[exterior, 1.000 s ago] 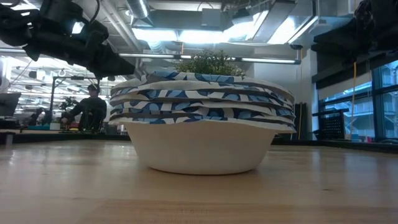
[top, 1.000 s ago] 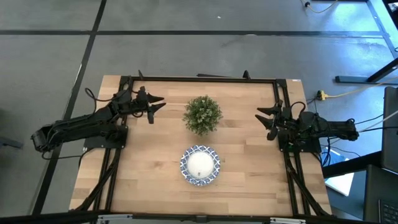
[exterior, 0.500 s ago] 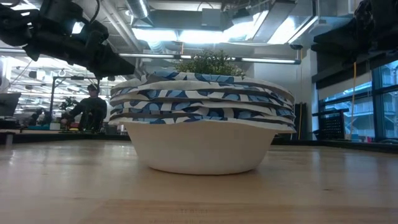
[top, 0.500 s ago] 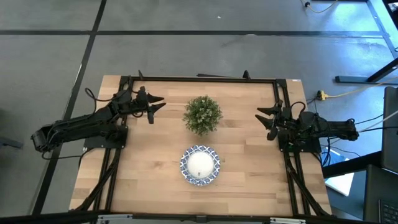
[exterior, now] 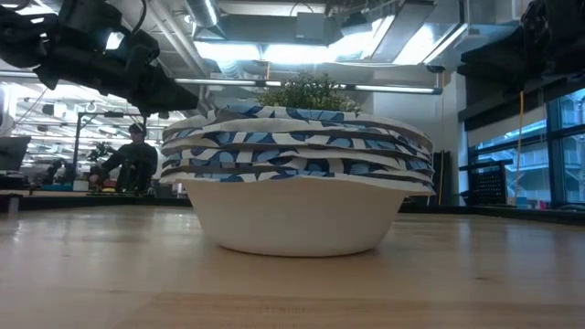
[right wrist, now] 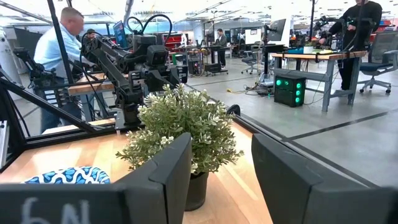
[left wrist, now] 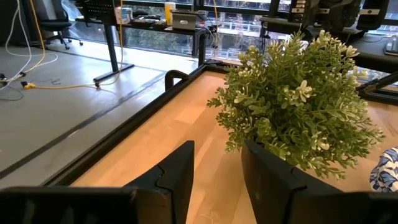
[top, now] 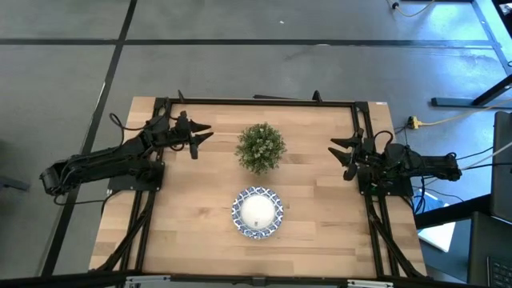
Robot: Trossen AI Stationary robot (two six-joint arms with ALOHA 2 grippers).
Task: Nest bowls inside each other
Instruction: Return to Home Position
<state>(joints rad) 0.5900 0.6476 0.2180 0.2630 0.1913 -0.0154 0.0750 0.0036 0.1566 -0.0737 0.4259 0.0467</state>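
The bowls (top: 258, 212) stand nested in one stack near the table's near middle, white inside with blue-and-white rims; the low view shows the stack (exterior: 297, 187) resting on its bottom bowl's base. My left gripper (top: 202, 135) hovers open by the far left, facing the potted plant (top: 261, 146). My right gripper (top: 339, 154) hovers open at the right side, also facing the plant. In the left wrist view the fingers (left wrist: 217, 180) stand apart before the plant (left wrist: 298, 106); a bowl rim (left wrist: 385, 171) shows at the edge. The right wrist view shows its gripper (right wrist: 221, 180) open, the plant (right wrist: 183, 134) and the bowls (right wrist: 68, 175).
The small green potted plant stands at the table's far middle, between the two grippers and behind the stack. A black frame (top: 256, 102) runs along the table's edges. People and desks show in the room beyond. Bare wood lies left and right of the stack.
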